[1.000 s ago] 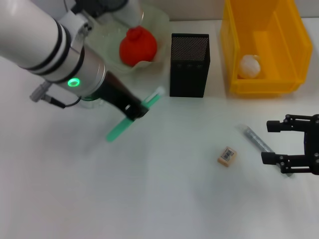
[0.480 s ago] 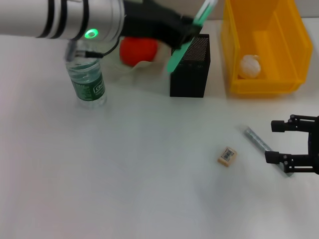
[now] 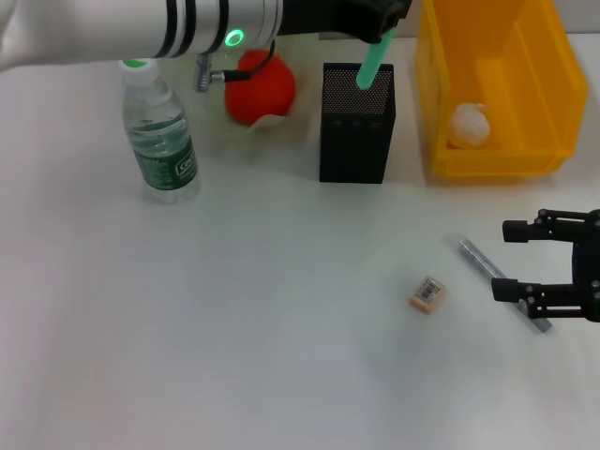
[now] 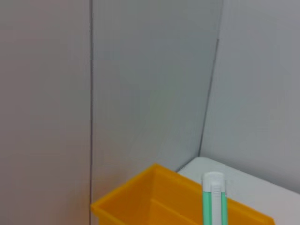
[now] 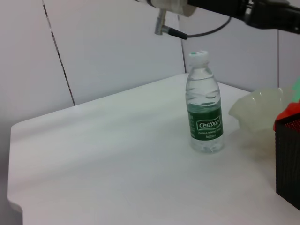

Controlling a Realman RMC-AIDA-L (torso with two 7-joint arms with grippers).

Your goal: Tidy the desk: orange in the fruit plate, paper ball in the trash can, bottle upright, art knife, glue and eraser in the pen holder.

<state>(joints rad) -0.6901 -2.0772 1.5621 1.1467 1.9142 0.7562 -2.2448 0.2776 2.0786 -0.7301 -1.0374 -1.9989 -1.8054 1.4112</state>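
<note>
My left gripper (image 3: 379, 19) is at the back, shut on the green glue (image 3: 371, 62) stick. The stick hangs tilted over the black mesh pen holder (image 3: 356, 131), its lower end above the holder's mouth; the left wrist view shows the glue (image 4: 213, 199) white-capped. The orange (image 3: 260, 87) lies in the pale fruit plate (image 3: 291, 120). The bottle (image 3: 159, 137) stands upright at the left. A paper ball (image 3: 470, 125) rests in the yellow trash can (image 3: 553, 84). My right gripper (image 3: 503, 262) is open, its lower finger above the grey art knife (image 3: 476, 257). The eraser (image 3: 427, 293) lies nearby.
In the right wrist view the bottle (image 5: 203, 110) stands on the white table, with the fruit plate (image 5: 259, 115) and pen holder (image 5: 287, 161) to its right. The yellow trash can (image 4: 154, 199) lies below the left wrist.
My left arm has swung the glue from low beside the bottle up and right to over the pen holder, turning it near upright. The right gripper has barely shifted.
</note>
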